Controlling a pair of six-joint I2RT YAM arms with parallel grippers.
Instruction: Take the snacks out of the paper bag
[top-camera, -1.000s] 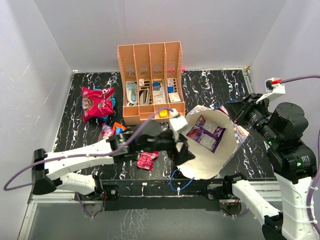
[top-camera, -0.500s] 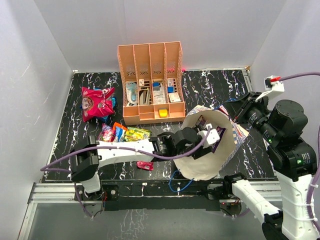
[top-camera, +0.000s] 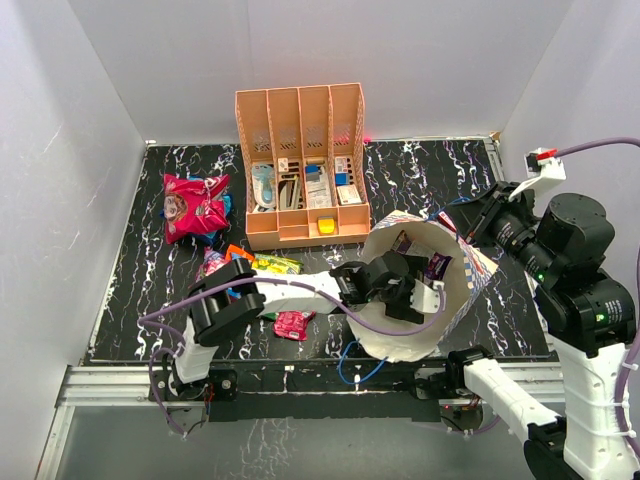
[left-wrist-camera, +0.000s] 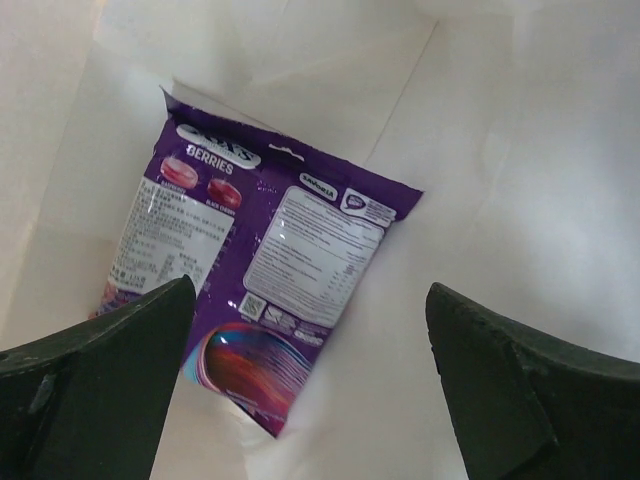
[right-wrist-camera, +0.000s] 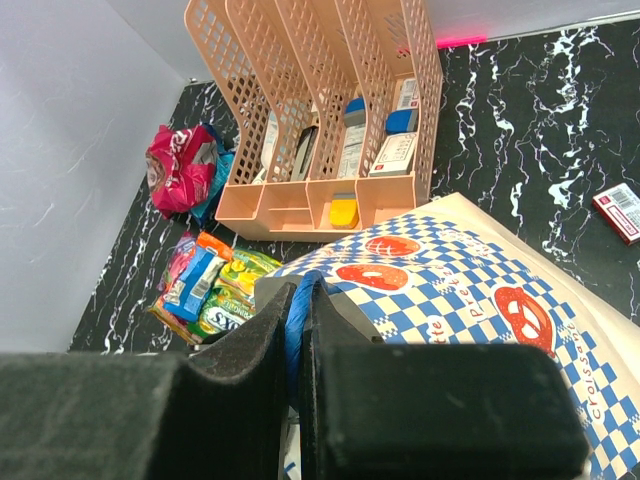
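The paper bag (top-camera: 462, 300) lies on its side at the right, mouth toward the left arm. Its checked outside shows in the right wrist view (right-wrist-camera: 450, 280). My left gripper (top-camera: 425, 287) is deep inside the bag, open and empty. In the left wrist view the gripper (left-wrist-camera: 310, 292) straddles a purple "Berries" snack packet (left-wrist-camera: 265, 260) lying on the cream inside (left-wrist-camera: 500, 180), a little short of it. The packet's edge also shows from above (top-camera: 438, 265). My right gripper (right-wrist-camera: 300, 290) is shut on the bag's blue cord handle (right-wrist-camera: 296, 325) at the far rim (top-camera: 472, 226).
The orange desk organizer (top-camera: 300, 165) stands behind the bag. Pink packets (top-camera: 195, 205) lie at the far left, a pile of coloured packets (top-camera: 240, 265) left of the bag, and one small pink packet (top-camera: 293, 322) near the front. A small red box (right-wrist-camera: 620, 212) lies right of the bag.
My left gripper has moved from the bag's mouth deep into the bag, toward the purple packet. The right gripper has kept hold of the handle.
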